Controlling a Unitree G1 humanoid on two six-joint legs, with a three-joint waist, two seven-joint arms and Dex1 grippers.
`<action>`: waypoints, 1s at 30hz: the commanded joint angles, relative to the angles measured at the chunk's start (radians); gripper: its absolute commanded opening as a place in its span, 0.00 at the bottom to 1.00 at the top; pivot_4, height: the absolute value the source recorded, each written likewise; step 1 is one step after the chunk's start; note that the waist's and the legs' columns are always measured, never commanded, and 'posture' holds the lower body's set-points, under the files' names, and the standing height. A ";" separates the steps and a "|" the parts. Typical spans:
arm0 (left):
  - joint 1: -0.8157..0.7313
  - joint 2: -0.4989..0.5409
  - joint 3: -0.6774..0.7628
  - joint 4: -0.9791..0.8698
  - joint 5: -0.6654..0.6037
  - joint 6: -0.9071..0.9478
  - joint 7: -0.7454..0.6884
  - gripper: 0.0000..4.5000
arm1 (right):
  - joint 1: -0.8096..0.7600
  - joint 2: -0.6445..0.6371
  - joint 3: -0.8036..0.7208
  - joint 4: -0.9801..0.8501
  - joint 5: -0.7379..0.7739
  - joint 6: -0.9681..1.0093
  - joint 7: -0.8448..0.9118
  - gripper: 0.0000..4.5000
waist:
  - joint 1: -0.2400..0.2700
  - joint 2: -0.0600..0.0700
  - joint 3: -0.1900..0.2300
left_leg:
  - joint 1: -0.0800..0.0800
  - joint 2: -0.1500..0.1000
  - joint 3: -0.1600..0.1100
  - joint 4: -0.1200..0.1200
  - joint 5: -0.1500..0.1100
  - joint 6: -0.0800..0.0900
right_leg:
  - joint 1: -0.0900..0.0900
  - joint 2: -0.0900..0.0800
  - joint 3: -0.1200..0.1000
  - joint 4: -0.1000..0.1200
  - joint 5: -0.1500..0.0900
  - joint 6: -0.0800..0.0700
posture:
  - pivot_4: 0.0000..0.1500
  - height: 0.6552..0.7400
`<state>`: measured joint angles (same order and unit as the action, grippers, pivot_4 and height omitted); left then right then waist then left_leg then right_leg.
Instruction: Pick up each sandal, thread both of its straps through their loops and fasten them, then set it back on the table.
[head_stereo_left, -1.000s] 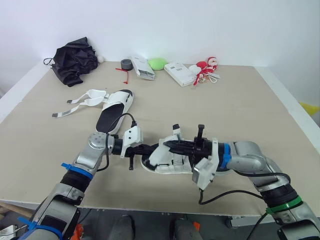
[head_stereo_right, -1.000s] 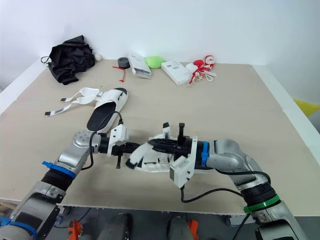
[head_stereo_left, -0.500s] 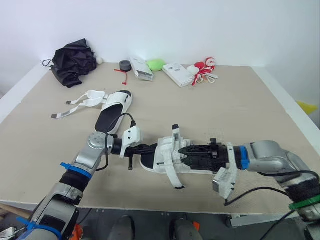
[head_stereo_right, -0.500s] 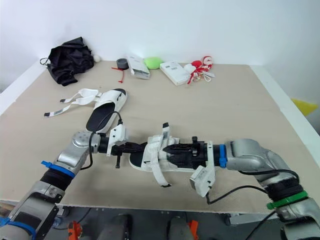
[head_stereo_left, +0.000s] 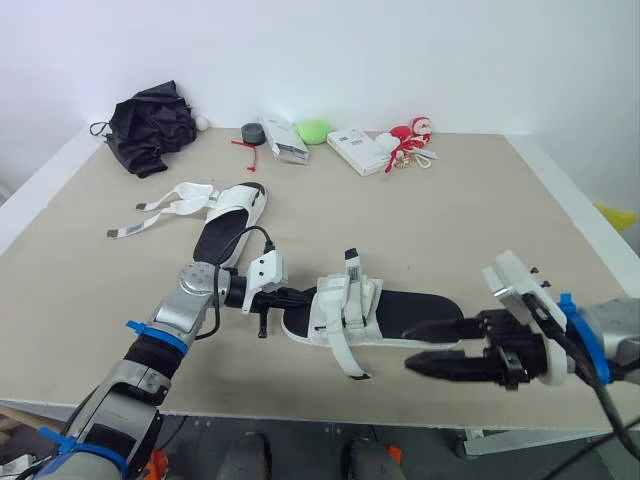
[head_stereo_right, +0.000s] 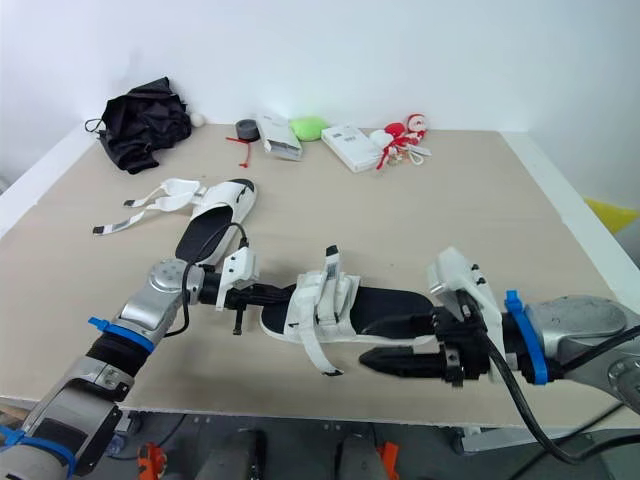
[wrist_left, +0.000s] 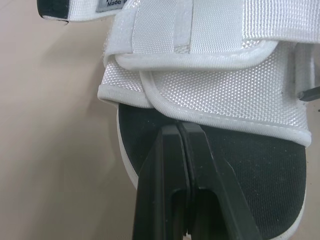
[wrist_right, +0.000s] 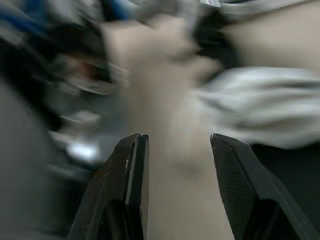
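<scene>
The left arm reaches low across the table (head_stereo_left: 480, 220), elbow bent, its gripper (head_stereo_left: 292, 297) lying at the toe of the nearer sandal (head_stereo_left: 400, 312). In the wrist view its fingers (wrist_left: 167, 165) are pressed together, tips against the edge of the white upper over the black insole; I cannot tell whether they pinch any fabric. The right arm comes in from the side at the front edge, its gripper (head_stereo_left: 410, 349) partly open and holding nothing, just off the sandal's heel. That sandal lies flat near the front edge, one strap end (head_stereo_left: 350, 362) trailing loose toward the edge. The other sandal (head_stereo_left: 232, 212) lies farther back, its straps (head_stereo_left: 160, 207) splayed open on the table.
</scene>
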<state>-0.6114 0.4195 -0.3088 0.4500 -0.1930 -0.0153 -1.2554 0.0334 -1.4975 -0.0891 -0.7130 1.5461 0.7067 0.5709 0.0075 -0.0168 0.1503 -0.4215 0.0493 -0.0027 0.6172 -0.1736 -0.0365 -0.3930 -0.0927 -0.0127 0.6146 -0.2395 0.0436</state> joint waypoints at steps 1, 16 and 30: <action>0.055 0.025 -0.060 0.069 0.099 0.043 0.008 0.00 | -0.150 0.072 0.143 0.023 0.068 0.145 -0.172 0.49 | 0.000 -0.002 0.000 | -0.001 0.000 0.002 0.000 0.000 0.000 | 0.000 -0.001 0.000 -0.002 0.000 0.000 | 1.00 0.98; 0.072 0.038 -0.059 0.037 0.099 0.064 0.000 0.00 | -0.514 0.427 0.369 0.183 -0.084 0.543 -0.294 0.49 | 0.003 -0.005 -0.002 | -0.004 0.001 0.004 0.000 -0.003 0.008 | -0.002 0.005 0.000 -0.001 0.005 0.006 | 1.00 0.98; 0.091 0.054 -0.058 -0.015 0.092 0.088 0.003 0.00 | -0.556 0.624 0.377 0.243 -0.198 0.682 -0.267 0.49 | 0.002 -0.005 -0.002 | -0.003 0.004 0.003 0.000 -0.006 0.013 | 0.001 0.009 0.001 0.000 0.005 0.006 | 1.00 0.98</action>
<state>-0.5786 0.4450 -0.3082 0.3685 -0.1932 0.0100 -1.2621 -0.5102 -0.8924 0.3042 -0.4809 1.3678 1.3796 0.3024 0.0092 -0.0217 0.1481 -0.4250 0.0531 0.0004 0.6174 -0.1797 -0.0235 -0.3920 -0.0834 -0.0115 0.6142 -0.2343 0.0493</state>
